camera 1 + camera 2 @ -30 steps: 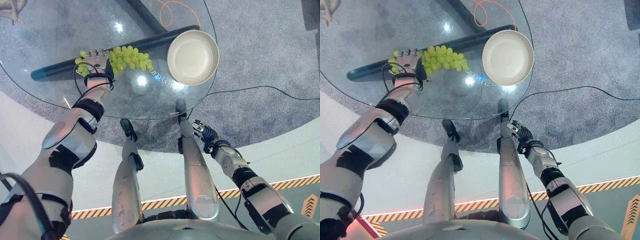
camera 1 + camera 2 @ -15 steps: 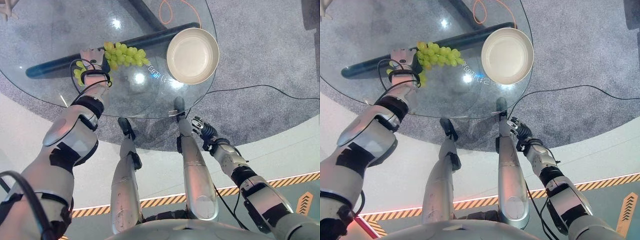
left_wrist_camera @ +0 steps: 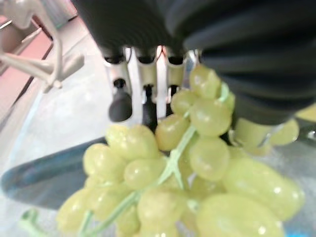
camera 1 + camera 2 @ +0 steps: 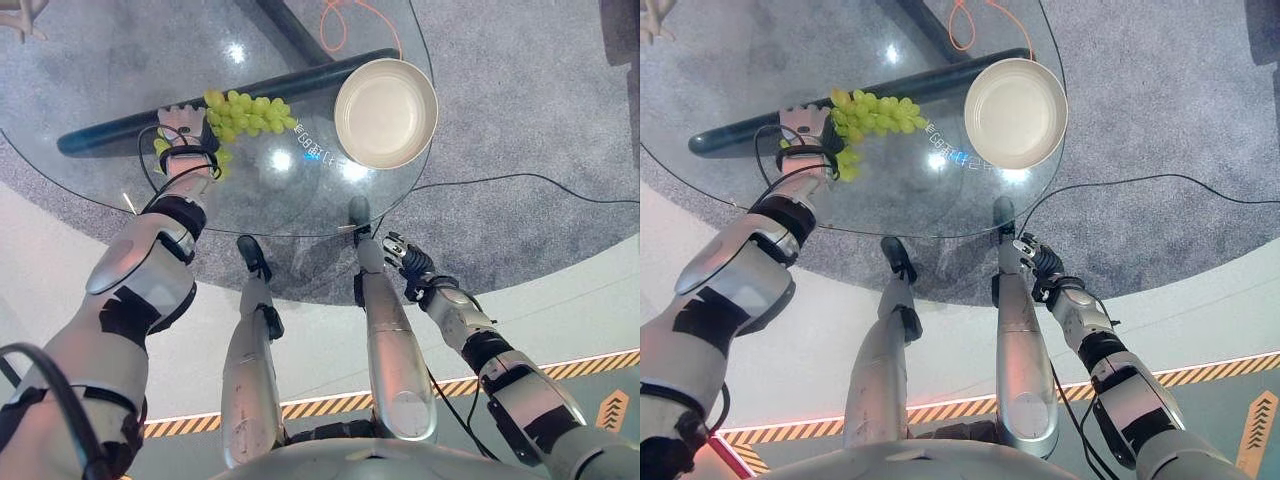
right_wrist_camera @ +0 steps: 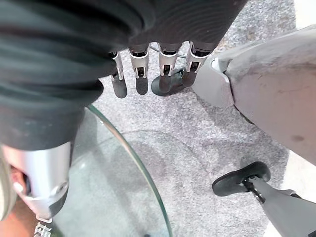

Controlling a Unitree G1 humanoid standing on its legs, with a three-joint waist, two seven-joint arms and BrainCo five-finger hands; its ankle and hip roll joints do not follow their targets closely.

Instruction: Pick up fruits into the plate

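the grapes are clasped by the curled fingers of the left hand at the upper left, over the glass desk. carrying is judged underway; the plate at upper right must be reached next. the right hand hangs relaxed, lower right.

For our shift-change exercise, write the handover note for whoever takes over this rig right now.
Left robot hand: shut on the grapes, over the glass table.
Right robot hand: open, idle, low beside the table's edge.
Plate: empty, on the table to the right of the grapes.
Done: grapes grasped.
Left: carry the bunch right to the plate and release it there.
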